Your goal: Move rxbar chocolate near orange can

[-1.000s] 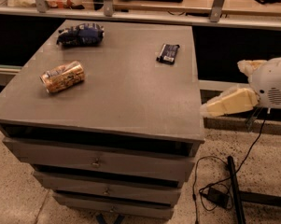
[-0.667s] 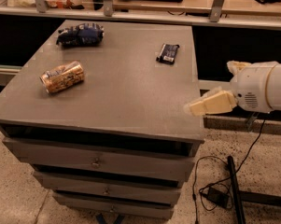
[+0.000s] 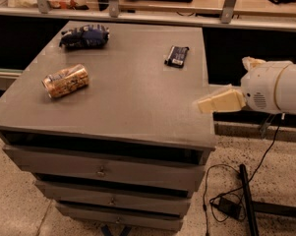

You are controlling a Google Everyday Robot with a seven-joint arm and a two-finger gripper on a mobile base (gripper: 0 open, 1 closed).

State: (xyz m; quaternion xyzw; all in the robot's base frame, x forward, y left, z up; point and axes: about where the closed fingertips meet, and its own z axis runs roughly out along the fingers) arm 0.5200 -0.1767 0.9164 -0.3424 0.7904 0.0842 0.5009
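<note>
Your gripper (image 3: 219, 101) is cream-yellow on a white rounded arm housing (image 3: 273, 86), at the right edge of the plain matte grey cabinet top (image 3: 137, 97). You see the flat rxbar chocolate (image 3: 177, 56) in a black wrapper with pale blue-white marks. The cylindrical orange can (image 3: 66, 81) is orange-gold metal with whitish patches. The crumpled dark blue snack bag (image 3: 84, 36) carries white print.

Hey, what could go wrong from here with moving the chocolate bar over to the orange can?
The pincer hovers at the right edge of the table, apart from the rxbar chocolate. The bar lies flat, so a grasp might slip or shove it. The orange can lies on its side and could roll if bumped.
</note>
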